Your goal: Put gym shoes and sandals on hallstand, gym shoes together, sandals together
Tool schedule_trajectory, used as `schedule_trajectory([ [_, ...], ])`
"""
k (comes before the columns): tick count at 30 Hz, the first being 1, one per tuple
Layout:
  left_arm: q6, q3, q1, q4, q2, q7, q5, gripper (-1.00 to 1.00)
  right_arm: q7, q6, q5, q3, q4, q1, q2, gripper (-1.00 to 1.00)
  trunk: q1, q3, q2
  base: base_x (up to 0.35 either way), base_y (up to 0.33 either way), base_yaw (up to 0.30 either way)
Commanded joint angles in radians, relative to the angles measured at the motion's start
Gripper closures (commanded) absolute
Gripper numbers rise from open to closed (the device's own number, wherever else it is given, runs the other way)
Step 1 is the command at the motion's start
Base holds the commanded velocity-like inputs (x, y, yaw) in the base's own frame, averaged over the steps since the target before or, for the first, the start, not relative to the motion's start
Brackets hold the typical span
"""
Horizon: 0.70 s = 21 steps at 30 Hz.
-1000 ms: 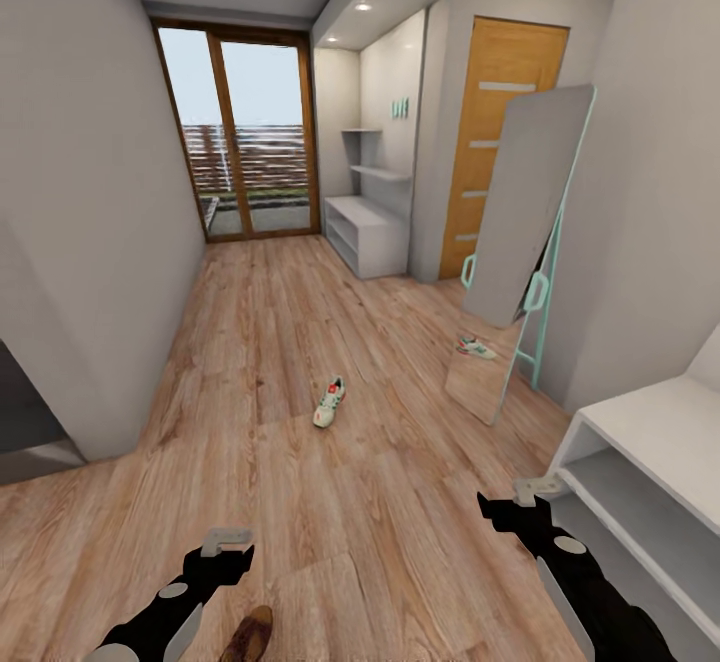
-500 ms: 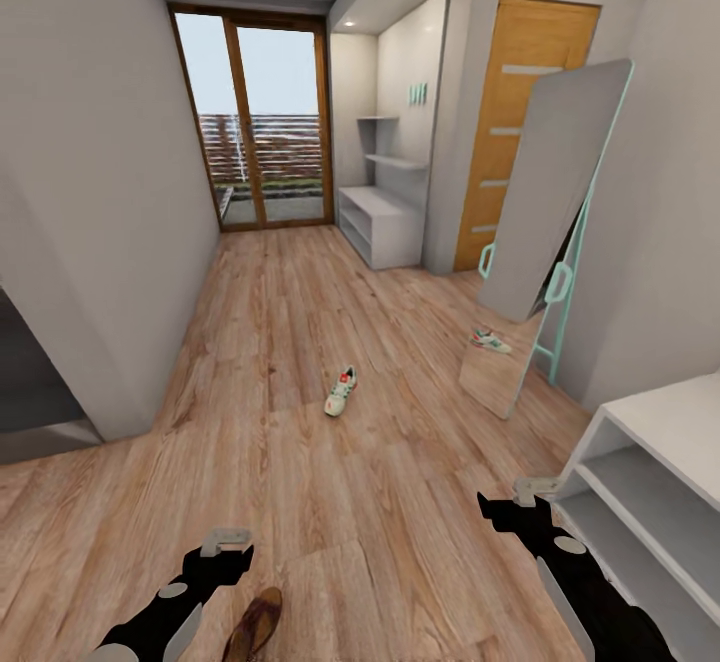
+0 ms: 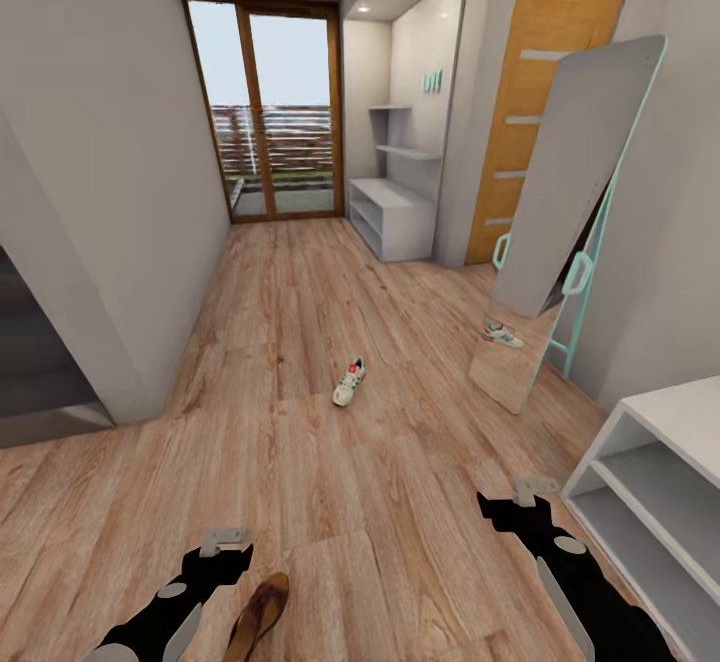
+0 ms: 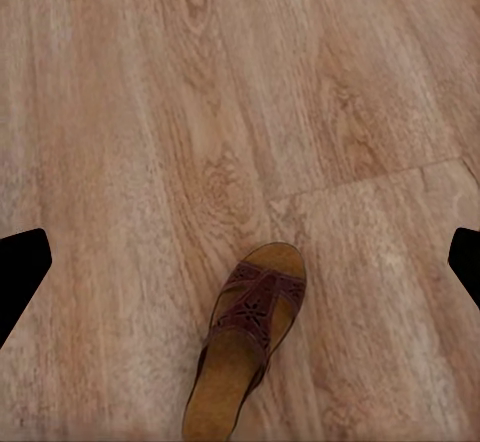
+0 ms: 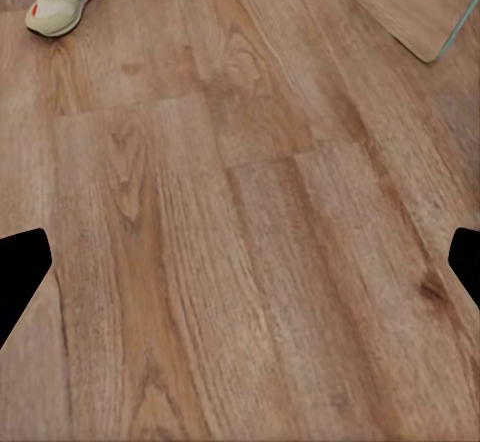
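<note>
Both arms hang low over the corridor floor (image 3: pixel 300 362). Left pincer (image 3: pixel 224 540) and right pincer (image 3: pixel 534 488) each w/ jaws spread wide, nothing held. One brown sandal (image 3: pixel 258 616) lies on the planks near the robot, just right of the left pincer, not touching it. One gym shoe (image 3: pixel 349 382) sits mid-corridor, well apart from both arms; its reflection shows in the leaning mirror (image 3: pixel 560 242) at right. Hallstand (image 3: pixel 395 212) stands far right by the glass door (image 3: pixel 265 112). A white shelf unit (image 3: pixel 650 482) is near right, beside the right arm.
</note>
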Motion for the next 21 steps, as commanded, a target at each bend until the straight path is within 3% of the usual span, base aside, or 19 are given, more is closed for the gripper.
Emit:
schedule_trajectory([
  [1,-0.003,0.004,0.0,0.001,0.0,-0.005,0.0,-1.0,-0.001,0.004,-0.01,0.002,-0.001,0.0,-0.001,-1.0,0.004,-0.004,-0.008,0.0,0.0,0.016],
  [21,-0.002,0.005,-0.001,0.001,-0.001,-0.006,0.0,-1.0,-0.002,0.003,-0.009,0.002,0.0,0.0,-0.002,-1.0,0.08,-0.068,-0.148,0.0,0.0,0.004],
])
